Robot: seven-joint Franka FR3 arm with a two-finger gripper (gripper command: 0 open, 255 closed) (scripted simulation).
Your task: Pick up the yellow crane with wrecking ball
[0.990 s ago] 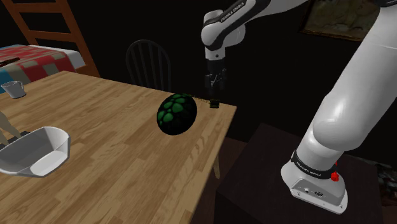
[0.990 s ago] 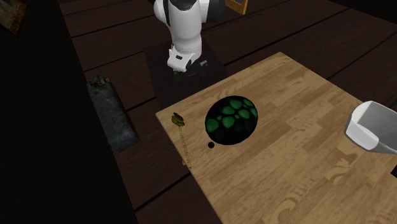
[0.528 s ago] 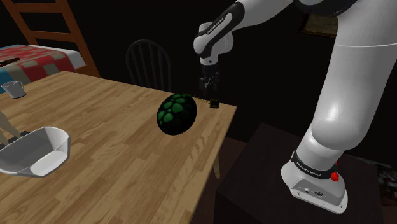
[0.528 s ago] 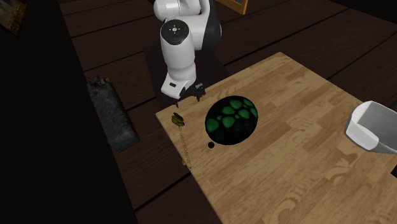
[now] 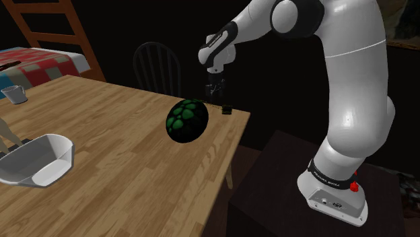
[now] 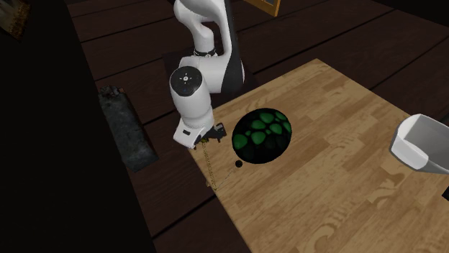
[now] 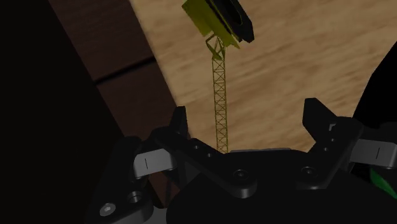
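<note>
The yellow crane (image 7: 216,22) lies flat on the wooden table (image 5: 121,168) close to its edge. Its thin lattice boom (image 7: 219,95) runs from the cab toward my hand. In the second exterior view the boom (image 6: 210,165) stretches along the table edge, and the small black wrecking ball (image 6: 238,164) rests beside it. My gripper (image 7: 247,118) hangs above the crane, open, its fingers (image 7: 178,121) wide apart and holding nothing. In the shoulder view the gripper (image 5: 214,91) hovers just over the table's far corner, near the crane's dark end (image 5: 227,109). From the second exterior view the hand (image 6: 205,135) covers the crane's cab.
A big black-and-green egg-shaped object (image 5: 187,120) lies right beside the crane (image 6: 262,135). A white bowl (image 5: 37,160) and a small cup (image 5: 13,93) stand farther along the table. A dark chair (image 5: 158,64) is behind the table, and the stand (image 5: 316,202) is beside it.
The arm has swung toward the shoulder view's left and lowered, bringing the hand from beside the table corner to over the crane's boom. The crane has not moved.
</note>
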